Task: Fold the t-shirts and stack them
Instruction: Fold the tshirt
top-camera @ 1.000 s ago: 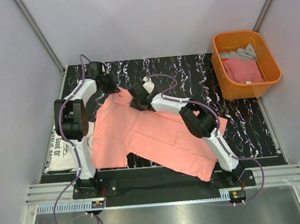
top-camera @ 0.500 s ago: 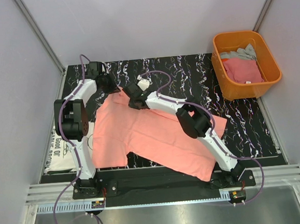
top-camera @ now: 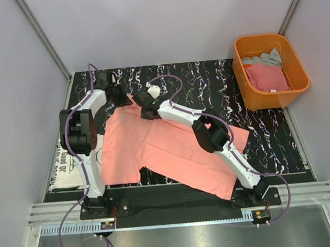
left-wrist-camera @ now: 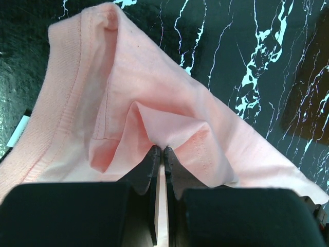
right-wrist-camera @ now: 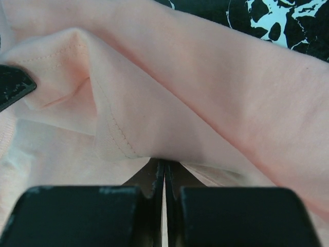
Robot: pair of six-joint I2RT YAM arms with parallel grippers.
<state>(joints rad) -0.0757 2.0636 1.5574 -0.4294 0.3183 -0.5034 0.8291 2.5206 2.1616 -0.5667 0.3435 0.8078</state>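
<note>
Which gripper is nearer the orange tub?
Right. The right gripper pinches the salmon-pink t-shirt just tub-side of the left gripper; both are well left of the orange tub.

Walls (top-camera: 162, 20): plain pale lavender-grey panels on three sides, no windows.
Corner posts (top-camera: 41, 33): slim aluminium bars slanting up.
Table top (top-camera: 207, 80): black with white marble veining.
Near edge (top-camera: 182, 199): ribbed aluminium rail, with a brushed steel surface (top-camera: 180, 242) in front.
Tub (top-camera: 261, 37): orange plastic, far right corner.
Light: even, soft shadows.
</note>
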